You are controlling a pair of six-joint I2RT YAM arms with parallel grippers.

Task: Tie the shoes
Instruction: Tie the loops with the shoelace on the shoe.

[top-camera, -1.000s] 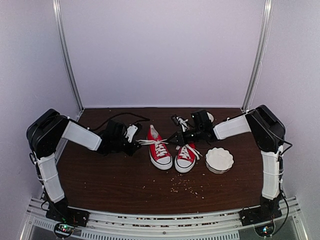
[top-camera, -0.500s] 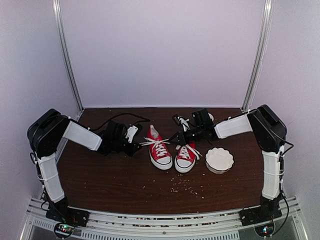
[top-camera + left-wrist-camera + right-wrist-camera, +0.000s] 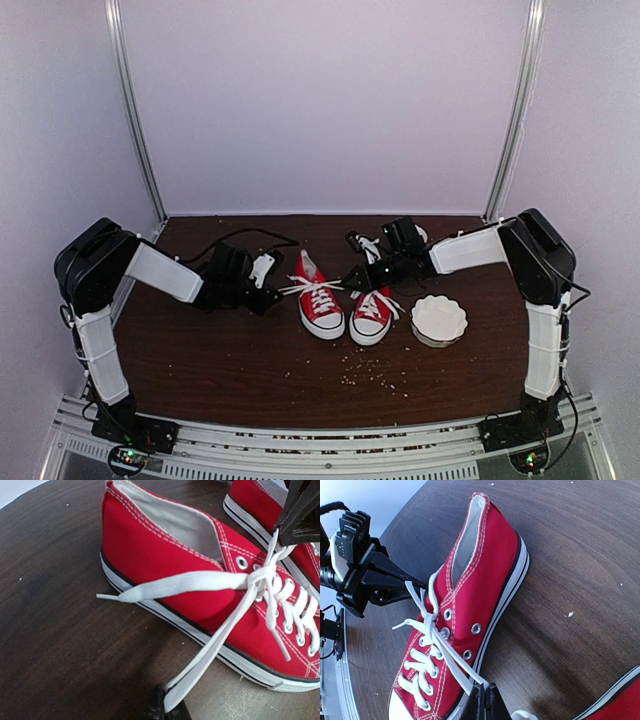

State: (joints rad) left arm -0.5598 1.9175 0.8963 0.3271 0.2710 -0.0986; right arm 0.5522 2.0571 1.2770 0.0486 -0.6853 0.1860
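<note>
Sitting mid-frame on the dark table, the shoes point their toes at the bases, within reach from both sides, I'd say. Low and stretched inward come the left arm and right arm, elbows out. The left gripper and right gripper each pinch a strand of the picture-left shoe's laces — held apart, likely to cinch the crossing

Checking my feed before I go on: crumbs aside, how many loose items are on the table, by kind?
Red shoes: 2
White bowl: 1
Pale round item, partly hidden: 1
Total: 4
</note>
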